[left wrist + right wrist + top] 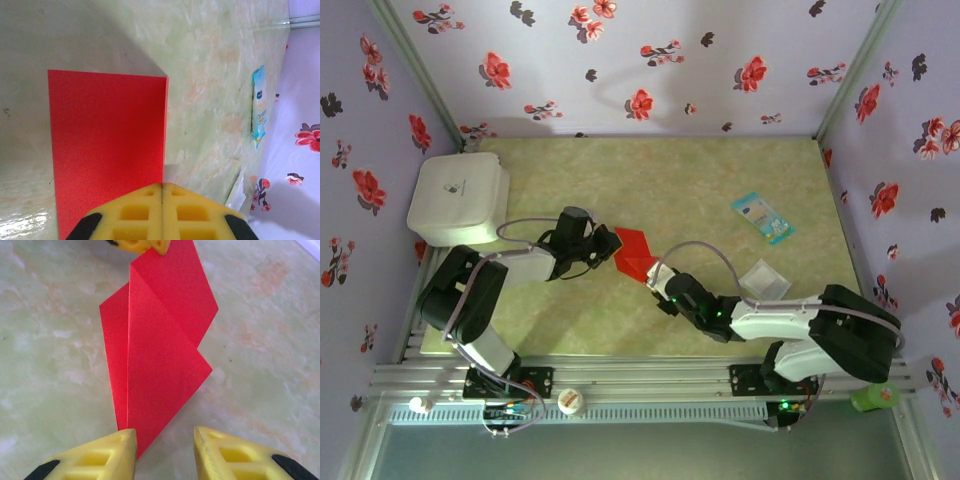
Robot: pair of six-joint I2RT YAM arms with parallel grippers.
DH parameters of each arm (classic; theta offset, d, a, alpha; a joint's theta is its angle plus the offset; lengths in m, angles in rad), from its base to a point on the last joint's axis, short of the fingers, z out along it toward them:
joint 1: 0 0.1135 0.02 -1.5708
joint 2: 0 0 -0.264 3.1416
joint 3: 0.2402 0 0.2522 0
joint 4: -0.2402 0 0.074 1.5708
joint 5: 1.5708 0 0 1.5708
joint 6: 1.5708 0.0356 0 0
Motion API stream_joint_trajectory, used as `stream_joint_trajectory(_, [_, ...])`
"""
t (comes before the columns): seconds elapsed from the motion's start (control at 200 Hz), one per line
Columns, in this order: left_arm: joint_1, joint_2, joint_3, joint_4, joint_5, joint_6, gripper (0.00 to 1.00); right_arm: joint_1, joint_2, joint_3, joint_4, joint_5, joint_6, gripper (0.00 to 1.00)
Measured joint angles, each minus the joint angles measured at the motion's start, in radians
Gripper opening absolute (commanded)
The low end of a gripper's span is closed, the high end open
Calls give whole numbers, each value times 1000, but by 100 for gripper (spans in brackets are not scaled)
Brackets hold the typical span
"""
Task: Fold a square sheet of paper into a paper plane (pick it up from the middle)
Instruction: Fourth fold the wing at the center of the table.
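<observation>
Right wrist shows my right gripper (pixel 165 437) parted around the near tip of the square sheet of paper (pixel 155 355), left of the packet (pixel 761 217), while my left gripper (pixel 162 186) clamps its far corner, likely steadying the fold.

Pale green marbled table (pixel 670 180), white box (pixel 458 198) at its far left corner, light-blue-and-white packet (pixel 762 217) and clear square wrapper (pixel 764 279) toward the right, folded red square sheet of paper (pixel 633 250) near the middle.

The left arm (pixel 470 295) and right arm (pixel 840 325) share black joint housings and white shells. A pale grey cable (pixel 525 221) loops off each forearm. The fingers (pixel 100 460) are yellow blocks with square cut-outs and black patches behind. Green lights (pixel 672 296) seem to dot the right wrist.
</observation>
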Motion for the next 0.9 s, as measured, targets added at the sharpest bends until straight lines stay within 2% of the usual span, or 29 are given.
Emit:
stream_joint_trajectory(0.57, [-2,0,2,-17,3,-3,0,0,317,110,193,30,-14,36])
stream_joint_trajectory(0.905, [-2,0,9,-22,3,-6,0,-1,344,113,229,61,13,23])
